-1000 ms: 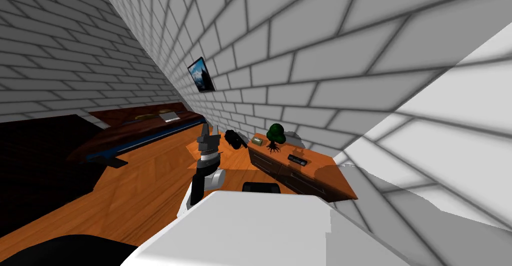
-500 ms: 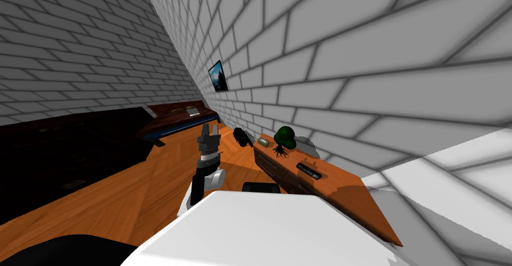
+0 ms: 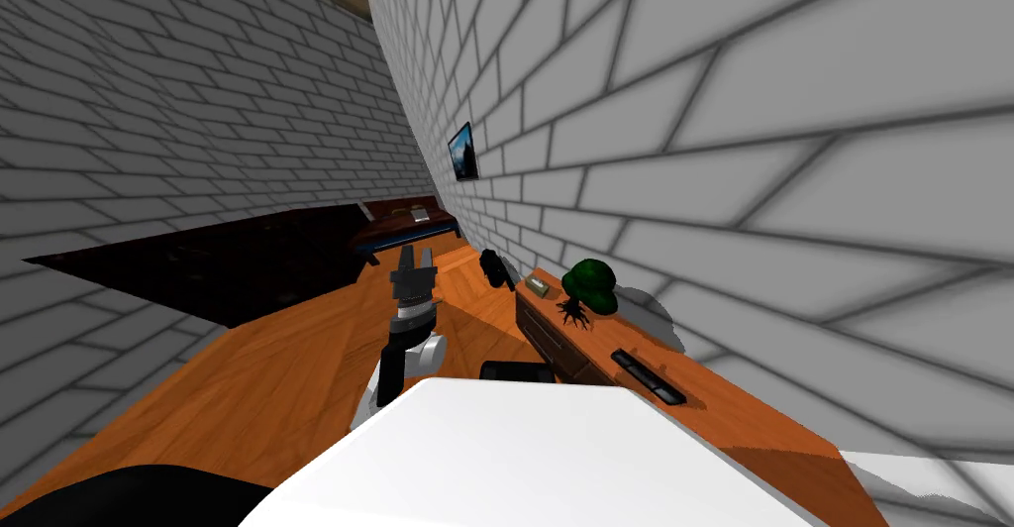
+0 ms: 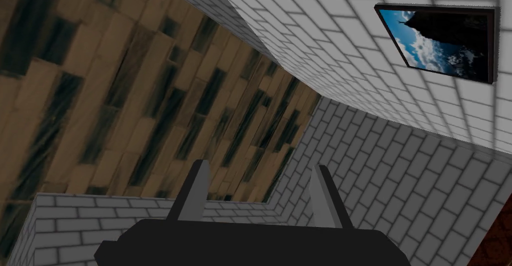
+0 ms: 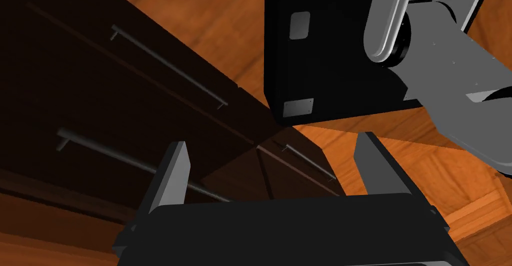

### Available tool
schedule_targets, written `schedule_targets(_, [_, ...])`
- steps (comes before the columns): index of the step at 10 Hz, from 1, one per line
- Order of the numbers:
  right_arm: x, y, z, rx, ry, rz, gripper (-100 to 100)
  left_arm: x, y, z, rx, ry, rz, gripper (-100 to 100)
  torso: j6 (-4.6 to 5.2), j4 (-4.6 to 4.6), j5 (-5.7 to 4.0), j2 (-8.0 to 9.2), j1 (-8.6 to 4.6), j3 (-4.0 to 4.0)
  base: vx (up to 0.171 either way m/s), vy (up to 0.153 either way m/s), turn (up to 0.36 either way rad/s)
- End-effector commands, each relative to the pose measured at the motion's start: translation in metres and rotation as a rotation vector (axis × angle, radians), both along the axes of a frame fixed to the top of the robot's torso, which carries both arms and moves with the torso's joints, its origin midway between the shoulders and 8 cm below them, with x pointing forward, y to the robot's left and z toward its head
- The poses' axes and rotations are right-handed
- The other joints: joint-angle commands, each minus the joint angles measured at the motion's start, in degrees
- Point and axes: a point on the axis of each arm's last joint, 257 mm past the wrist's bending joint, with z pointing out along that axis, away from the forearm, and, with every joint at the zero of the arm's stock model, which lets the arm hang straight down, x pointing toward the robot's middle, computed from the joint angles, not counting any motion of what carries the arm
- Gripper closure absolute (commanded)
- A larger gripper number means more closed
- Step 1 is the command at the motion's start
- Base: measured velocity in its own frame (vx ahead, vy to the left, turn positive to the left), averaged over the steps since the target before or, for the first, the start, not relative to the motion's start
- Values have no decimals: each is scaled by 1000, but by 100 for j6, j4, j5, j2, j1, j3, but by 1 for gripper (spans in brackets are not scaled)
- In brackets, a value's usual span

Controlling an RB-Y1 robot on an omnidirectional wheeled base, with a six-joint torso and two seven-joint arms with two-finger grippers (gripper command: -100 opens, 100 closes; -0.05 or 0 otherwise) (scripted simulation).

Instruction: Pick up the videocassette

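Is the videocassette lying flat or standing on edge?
Lying flat: the head view shows the videocassette as a low dark slab resting on the dresser top.

Left gripper [image 3: 417, 257]: dark box body and two thin, light grey blade fingers [image 4: 196, 190] that narrow toward the tips. Left forearm [image 3: 406, 325]: stacked black and dark grey rings with one pale band, then a rounded white joint casing and a black link. Right gripper [image 5: 271, 143]: same black body, same grey blades. Near it are a black housing [image 5: 320, 48] with two small light grey rectangular plates and a grey rounded link [image 5: 450, 63] dotted with fine screws.
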Motion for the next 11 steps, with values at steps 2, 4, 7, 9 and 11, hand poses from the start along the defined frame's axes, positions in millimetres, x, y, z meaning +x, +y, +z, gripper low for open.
schedule_targets(2, [-24, -34, 11, -59, 52, 68, -100, 0, 0, 0, 0, 0, 0, 0, -1, 0, -2, -4, 2, -2, 41, -10, 379])
schedule_targets(4, [-37, -75, 26, -123, 96, 139, -100, 0, 0, 0, 0, 0, 0, 0, -1, 1, -1, 1, 6, 1, 29, -6, 417])
schedule_targets(7, [-39, -92, 32, -149, 110, 168, -100, 0, 0, 0, 0, 0, 0, 0, 12, 2, -1, 7, 13, 4, 25, -5, 189])
schedule_targets(9, [-35, -119, 42, -190, 120, 216, -100, 0, 0, 0, 0, 0, 0, 0, 0, 0, 0, -7, 9, -3, 63, -11, 427])
schedule_targets(11, [-24, -132, 44, -208, 110, 249, -100, 0, 0, 0, 0, 0, 0, 0, 2, -4, -1, -23, 7, -13, 102, -19, 350])
